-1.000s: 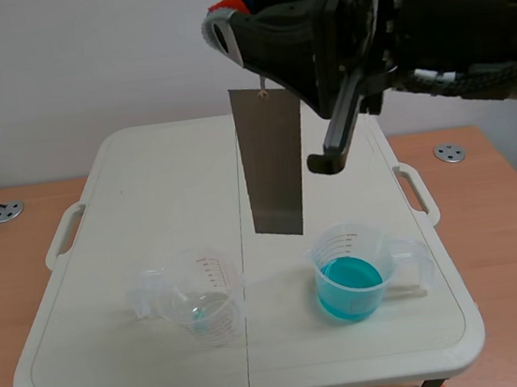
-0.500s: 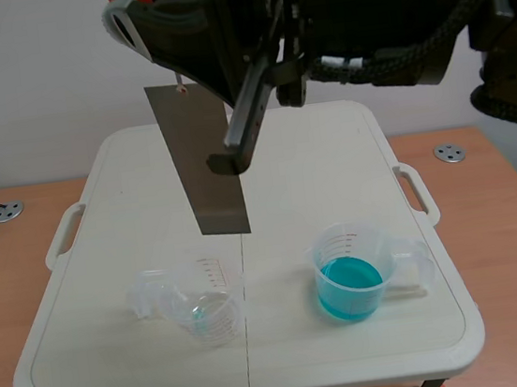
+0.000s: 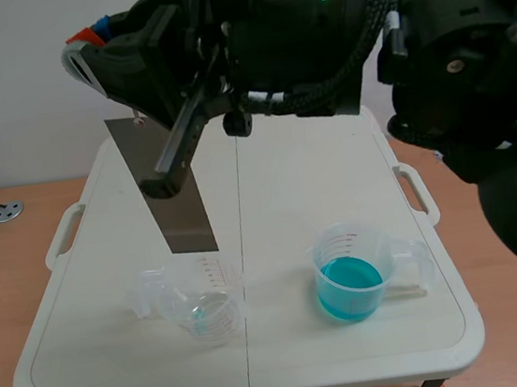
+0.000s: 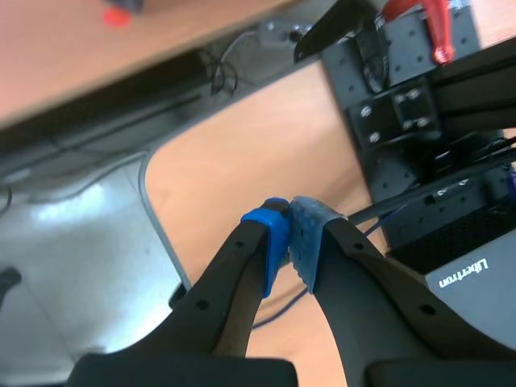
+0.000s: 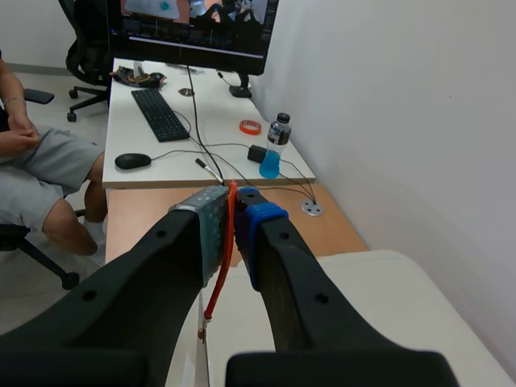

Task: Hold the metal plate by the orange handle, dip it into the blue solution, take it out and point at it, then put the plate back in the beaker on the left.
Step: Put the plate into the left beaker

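Metal plate hangs in the left half of the scene view, slightly tilted, its lower edge just above the empty left beaker at lower centre-left. The right arm comes in from the right and crosses the top of the frame. In its wrist view the right gripper pinches the orange handle between its pads, and the strand trails down below the fingers. The right beaker, lower centre-right on the white table, holds the blue solution. Both beakers carry printed graduation marks, red on the left one, too small to read. The left gripper has its pads pressed together with nothing between them. Beside it a black box bears white lettering that looks like "Libertron".
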`<state>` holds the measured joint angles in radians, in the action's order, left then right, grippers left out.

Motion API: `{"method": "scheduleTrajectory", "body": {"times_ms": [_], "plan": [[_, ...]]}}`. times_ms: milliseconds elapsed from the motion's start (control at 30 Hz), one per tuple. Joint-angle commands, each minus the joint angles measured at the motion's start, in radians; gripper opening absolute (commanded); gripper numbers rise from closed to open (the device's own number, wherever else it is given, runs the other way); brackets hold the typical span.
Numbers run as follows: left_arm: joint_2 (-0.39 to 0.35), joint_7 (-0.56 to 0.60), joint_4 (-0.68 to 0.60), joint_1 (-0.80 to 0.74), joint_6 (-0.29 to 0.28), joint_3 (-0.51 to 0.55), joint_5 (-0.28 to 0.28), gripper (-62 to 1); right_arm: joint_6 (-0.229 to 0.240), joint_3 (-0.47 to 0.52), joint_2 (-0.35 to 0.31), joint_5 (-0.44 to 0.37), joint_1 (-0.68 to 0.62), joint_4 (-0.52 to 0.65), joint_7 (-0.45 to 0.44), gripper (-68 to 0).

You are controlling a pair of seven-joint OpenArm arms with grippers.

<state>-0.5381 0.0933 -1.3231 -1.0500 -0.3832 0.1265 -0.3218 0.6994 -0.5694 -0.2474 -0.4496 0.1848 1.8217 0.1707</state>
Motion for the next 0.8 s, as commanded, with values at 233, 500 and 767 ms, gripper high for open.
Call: {"method": "scheduleTrajectory", "body": {"times_ms": [233, 500, 767], "plan": [[0.087, 0.006, 0.129, 0.098, -0.005, -0.005, 0.082, -59.3, -0.003, -0.021, 0.060, 0.038, 0.018, -0.064, -0.011, -66.2], [0.103, 0.015, 0.153, 0.117, -0.008, -0.029, 0.106, -59.3, -0.003, -0.042, 0.076, 0.059, 0.018, -0.099, -0.011, -66.2], [0.106, 0.015, 0.153, 0.117, -0.008, -0.066, 0.106, -59.3, -0.003, -0.049, 0.076, 0.061, 0.018, -0.116, -0.011, -66.2]]}}
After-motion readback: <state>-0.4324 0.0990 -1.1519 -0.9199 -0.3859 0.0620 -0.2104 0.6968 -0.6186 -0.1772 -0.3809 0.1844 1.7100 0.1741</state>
